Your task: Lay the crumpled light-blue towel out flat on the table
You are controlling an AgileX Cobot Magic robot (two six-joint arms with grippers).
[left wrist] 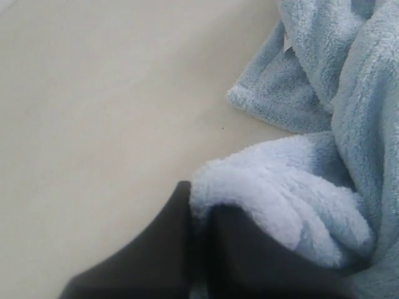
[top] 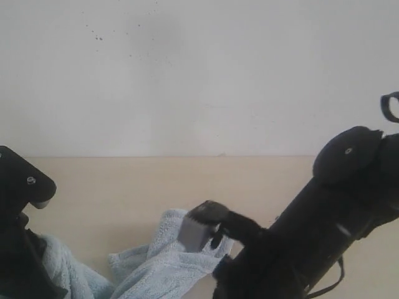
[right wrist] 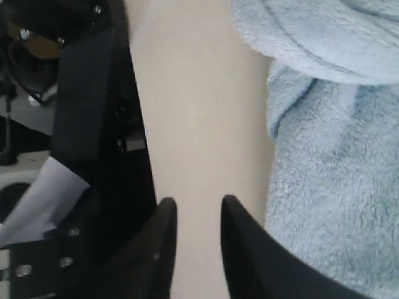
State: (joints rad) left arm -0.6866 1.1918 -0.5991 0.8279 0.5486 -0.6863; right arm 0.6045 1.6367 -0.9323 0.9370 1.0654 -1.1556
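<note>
Pale light-blue and fluffy, the terry-cloth towel (top: 156,265) lies crumpled at the near edge of the exterior view, bunched in folds on the smooth beige wood-look tabletop (top: 124,187). Behind the tabletop rises a white wall (top: 199,75) with a few dark specks. The black left arm (top: 19,212) stands at the left edge, with the towel's left end against its lower part. The black right arm (top: 330,205) leans in from the right, its front end over the towel's upper fold.

From the left wrist, the left pincer (left wrist: 198,202) is pressed together on a thick rolled fold of the towel, and the plush cloth bulges out over the dark fingers (left wrist: 156,255). Beyond it more of the towel lies heaped. One rounded corner rests flat on the bare tabletop, and a small white label (left wrist: 288,42) shows at a hem near it.

From the right wrist, the right pincer (right wrist: 196,205) is spread. Its two dark fingers (right wrist: 240,249) stand apart with bare tabletop showing between them, closed on nothing. The towel lies just beside one finger, folded over itself, while the black left arm stands on the other side.
</note>
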